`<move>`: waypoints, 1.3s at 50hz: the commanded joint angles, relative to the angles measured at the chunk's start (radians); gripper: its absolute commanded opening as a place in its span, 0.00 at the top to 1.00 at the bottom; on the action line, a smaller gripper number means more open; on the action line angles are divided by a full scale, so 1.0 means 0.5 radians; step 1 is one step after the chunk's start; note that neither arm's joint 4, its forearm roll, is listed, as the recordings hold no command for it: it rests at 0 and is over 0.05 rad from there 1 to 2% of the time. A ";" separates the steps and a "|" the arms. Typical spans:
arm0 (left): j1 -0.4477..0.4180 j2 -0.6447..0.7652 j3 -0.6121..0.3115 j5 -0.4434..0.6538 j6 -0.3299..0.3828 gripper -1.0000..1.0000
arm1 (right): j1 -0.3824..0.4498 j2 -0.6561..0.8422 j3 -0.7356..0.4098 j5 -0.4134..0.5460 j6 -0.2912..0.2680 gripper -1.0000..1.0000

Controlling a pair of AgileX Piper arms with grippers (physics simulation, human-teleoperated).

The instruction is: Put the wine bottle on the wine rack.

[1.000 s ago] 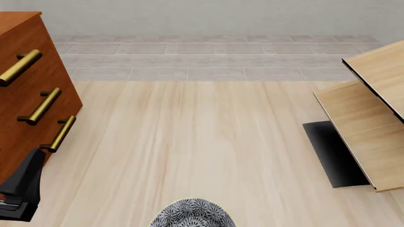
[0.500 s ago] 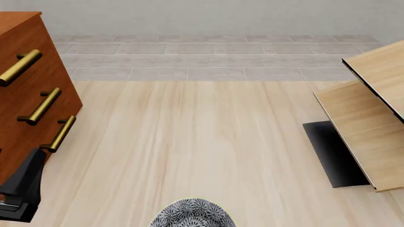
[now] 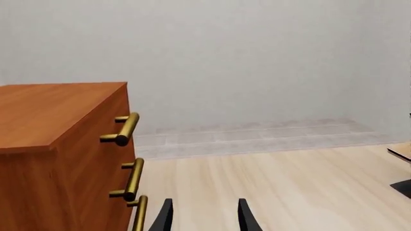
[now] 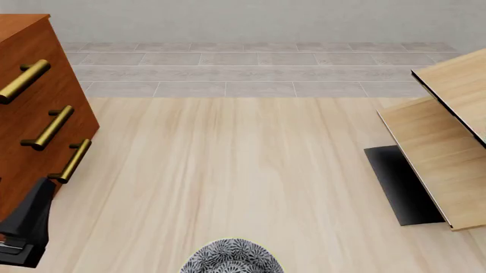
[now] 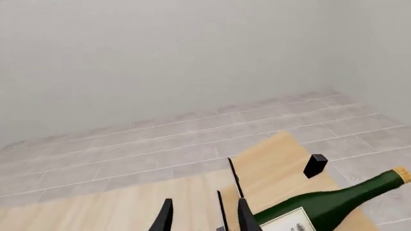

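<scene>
At the table's left edge you have the reddish-brown wooden drawer cabinet (image 4: 34, 108), with 3 brass bar handles (image 4: 50, 128) on its front. Your left gripper (image 3: 204, 219) sits low beside that cabinet, near the table's near-left corner; in the left wrist view its 2 black fingertips (image 3: 164, 219) stand spread apart with nothing between them. In the front view only a black part of the left arm (image 4: 27, 224) shows there.

A round, grey patterned object (image 4: 231, 259) pokes in at the middle of the near edge; what it is cannot be told.

The pale, light-wood table (image 4: 227, 170) is plank-grained, and beyond its far edge runs a grey tiled floor (image 4: 258, 71) up to a plain pale wall (image 4: 251, 17).

At the right edge stands the wine rack of slanted light-wood panels with thin dark edges (image 4: 444, 153) on a black flat base (image 4: 399, 185).

Your right gripper (image 5: 204, 216) appears only in its own wrist view, fingers parted and empty. The dark green glass wine bottle with a tan-gold cork top and white label (image 5: 321, 202) lies tilted just beside one fingertip (image 5: 245, 216), over a rack panel (image 5: 270, 168); whether they touch cannot be told. A small black block (image 5: 314, 165) sits on that panel near the bottle's neck.
</scene>
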 commanded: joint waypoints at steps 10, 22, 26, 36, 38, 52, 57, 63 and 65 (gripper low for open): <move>-0.020 0.000 0.001 -0.030 0.007 0.00 | 0.318 -0.236 0.083 0.097 -0.097 0.00; -0.040 0.000 -0.010 -0.083 -0.003 0.00 | 0.469 -0.404 0.159 0.140 -0.125 0.00; -0.047 0.000 -0.047 -0.076 -0.003 0.00 | 0.510 -0.495 0.196 0.155 -0.133 0.00; -0.083 0.000 -0.139 -0.058 0.009 0.00 | 0.574 -0.655 0.246 0.204 -0.166 0.00; -0.090 0.000 -0.164 -0.054 0.015 0.00 | 0.591 -0.714 0.248 0.228 -0.203 0.00; -0.147 0.000 -0.327 0.000 0.040 0.00 | 0.668 -0.854 0.299 0.229 -0.188 0.00; -0.148 0.000 -0.370 0.010 0.046 0.00 | 0.715 -0.854 0.230 0.245 -0.236 0.00; -0.156 0.000 -0.432 0.027 0.045 0.00 | 0.759 -0.854 0.026 0.345 -0.268 0.00; -0.165 0.000 -0.457 0.037 0.046 0.00 | 0.773 -0.854 -0.047 0.390 -0.278 0.00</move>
